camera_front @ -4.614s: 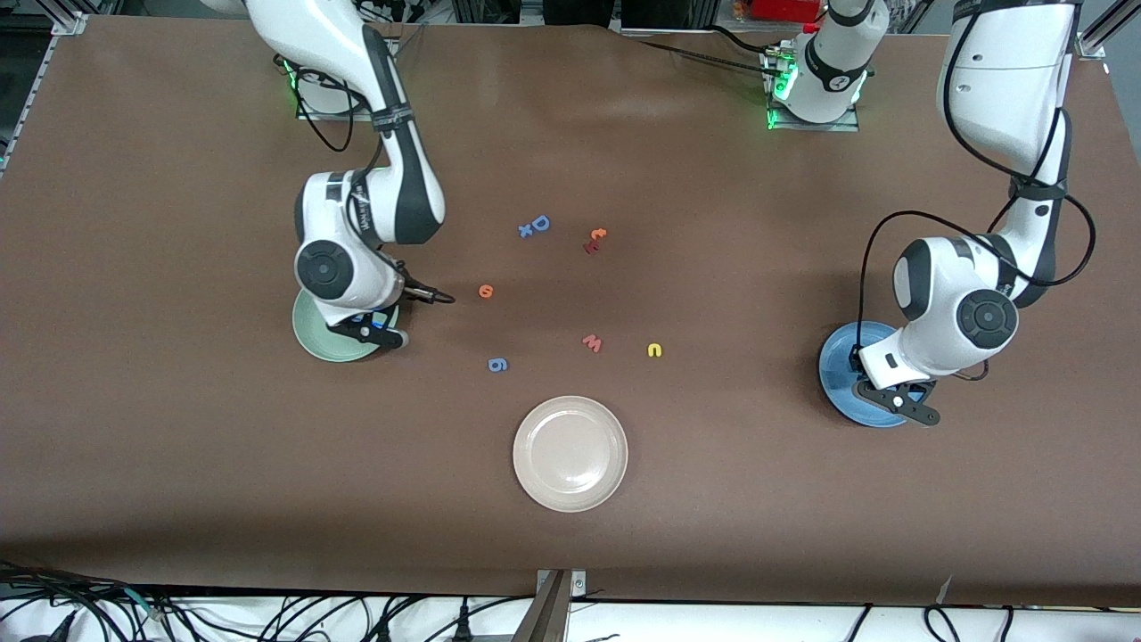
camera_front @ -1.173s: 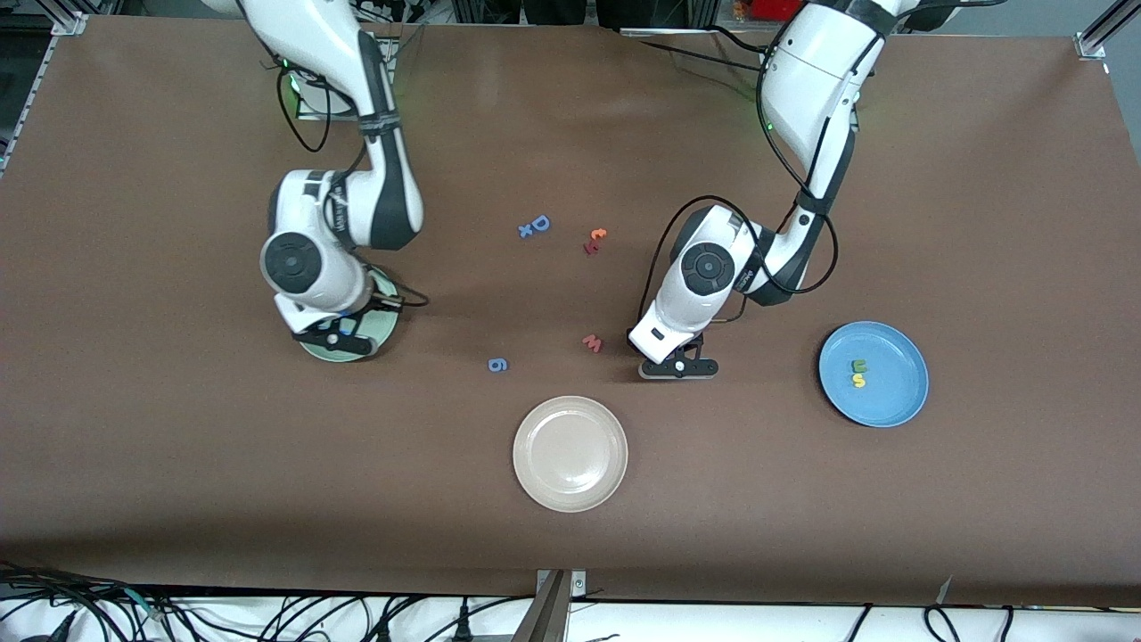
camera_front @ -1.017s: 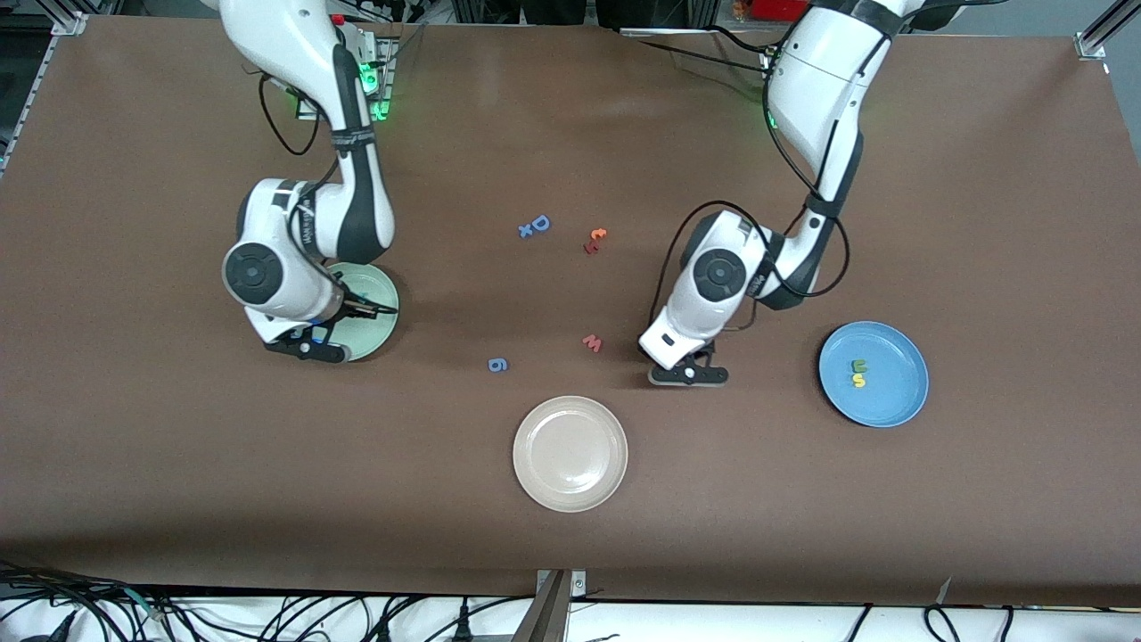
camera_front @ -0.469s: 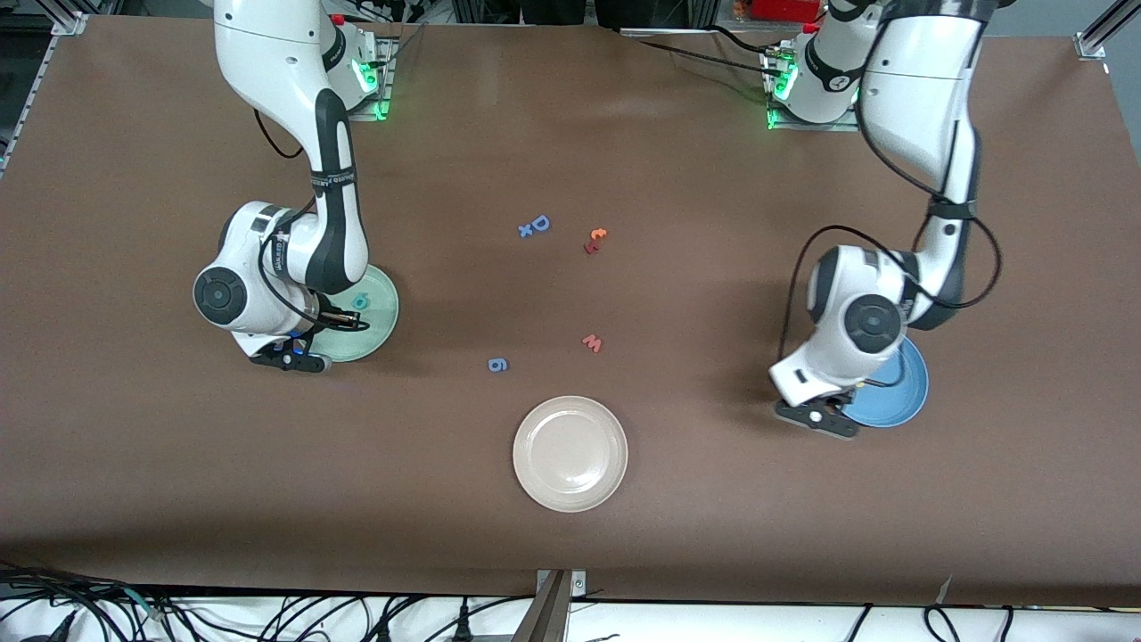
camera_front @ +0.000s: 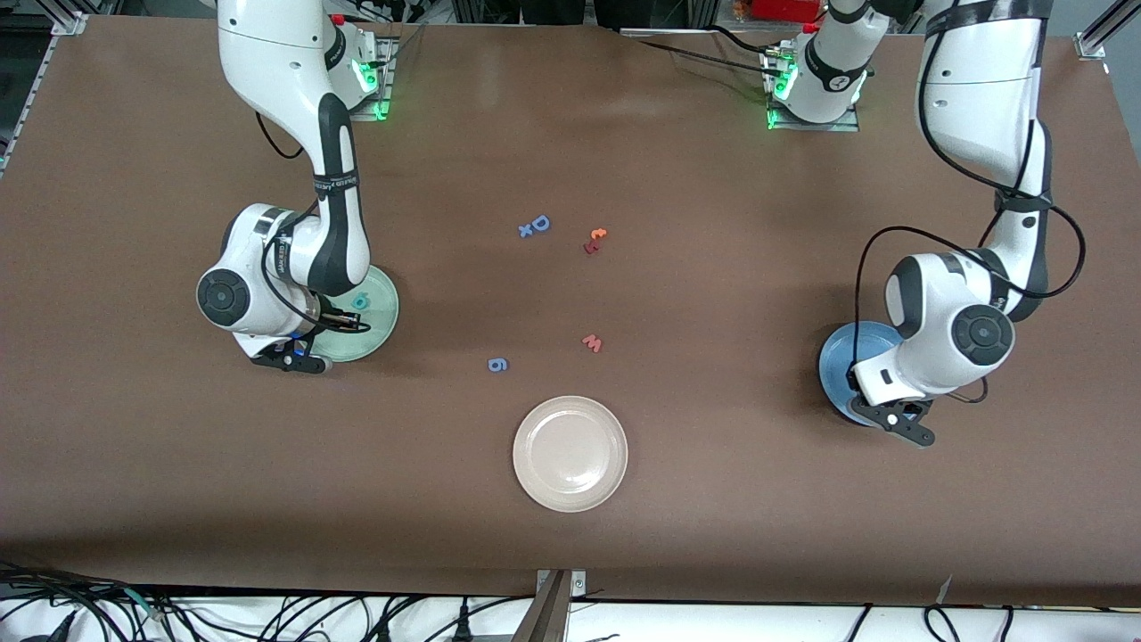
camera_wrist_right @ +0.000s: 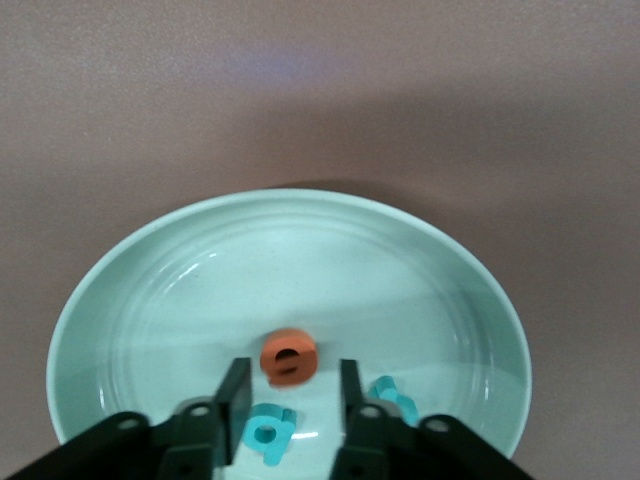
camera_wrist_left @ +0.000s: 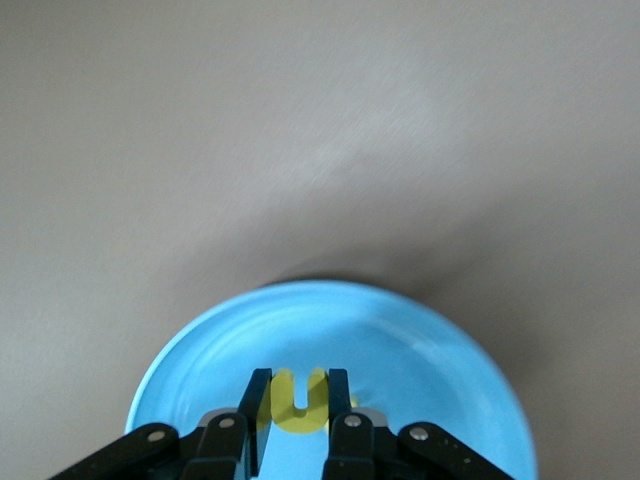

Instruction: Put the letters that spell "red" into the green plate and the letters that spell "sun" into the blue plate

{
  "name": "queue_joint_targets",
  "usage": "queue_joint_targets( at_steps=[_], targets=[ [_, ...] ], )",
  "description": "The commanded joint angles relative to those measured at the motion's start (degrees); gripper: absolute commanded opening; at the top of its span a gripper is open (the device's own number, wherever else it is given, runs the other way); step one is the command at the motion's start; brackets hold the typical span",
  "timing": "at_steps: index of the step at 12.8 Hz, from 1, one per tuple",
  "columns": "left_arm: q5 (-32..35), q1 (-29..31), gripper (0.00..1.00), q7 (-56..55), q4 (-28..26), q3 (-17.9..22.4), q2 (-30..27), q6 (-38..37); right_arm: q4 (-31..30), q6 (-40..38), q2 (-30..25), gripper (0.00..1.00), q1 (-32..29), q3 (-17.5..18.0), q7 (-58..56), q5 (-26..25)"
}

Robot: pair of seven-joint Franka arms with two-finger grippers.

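The orange "e" lies in the green plate, loose between the tips of my right gripper, whose jaws stand apart and do not touch it. Two teal letters lie in the same plate: the teal "d" and the teal "r", both just beside the orange one. From the front view the green plate sits toward the right arm's end of the worktop, with my right gripper over its edge.

The yellow "n" is pinched in my left gripper; the jaws are closed on it, and it hangs over the blue plate. In the front view the blue plate is at the left arm's end, half covered by my left gripper.

In the middle of the worktop rest the beige plate, the blue "g", the pinkish "w" and the blue "D".
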Motion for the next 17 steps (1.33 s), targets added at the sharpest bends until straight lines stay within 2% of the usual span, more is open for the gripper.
queue_joint_targets(
  at_steps=[1, 2, 4, 6, 9, 11, 12, 14, 15, 17],
  targets=[
    [-2.0, -0.1, 0.41, 2.0, -1.2, 0.0, -0.6, -0.5, 0.8, -0.6, -0.1, 0.99, 0.0, 0.1, -0.5, 1.3],
    [-2.0, -0.3, 0.99, 1.7, -1.2, -0.1, -0.7, -0.5, 1.1, -0.7, -0.4, 0.99, 0.2, 0.0, -0.9, 1.3],
    [-2.0, -0.2, 1.00, 1.7, -0.5, -0.1, -1.5, -2.4, 3.4, -4.7, -1.6, 1.00, 0.3, -1.2, -0.9, 0.8],
    [-2.0, -0.2, 1.00, 0.1, 0.7, -0.1, -5.2, -6.5, 9.1, -14.4, -1.7, 1.00, 0.3, -4.6, -1.0, 0.5],
    [-1.3, -0.2, 1.00, -6.8, 6.0, -0.2, -11.7, -18.8, 13.3, -25.5, -2.5, 1.00, 1.7, -9.9, -1.6, -0.2],
    [-1.2, 0.1, 1.00, -8.0, 9.4, -0.2, -16.1, -24.7, 17.6, -34.7, -3.6, 1.00, 6.6, -16.6, -1.6, -5.1],
    [-1.1, 0.6, 1.00, -7.9, 10.5, -0.2, -18.5, -26.4, 20.7, -39.9, -3.6, 1.00, 9.0, -20.3, -1.6, -5.6],
    [2.2, 0.7, 1.00, -8.0, 11.2, -0.5, -22.5, -27.0, 25.2, -47.1, -3.6, 1.00, 11.5, -24.3, -1.6, -6.1],
    [4.4, 0.7, 1.00, -8.2, 11.3, -0.8, -23.9, -27.0, 27.0, -48.7, -3.6, 1.00, 12.6, -25.9, -1.6, -8.1],
    [4.8, 0.8, 1.00, -10.0, 11.3, -1.3, -26.2, -26.9, 28.4, -49.6, -4.3, 1.00, 15.2, -26.6, -1.9, -12.4]
  ],
)
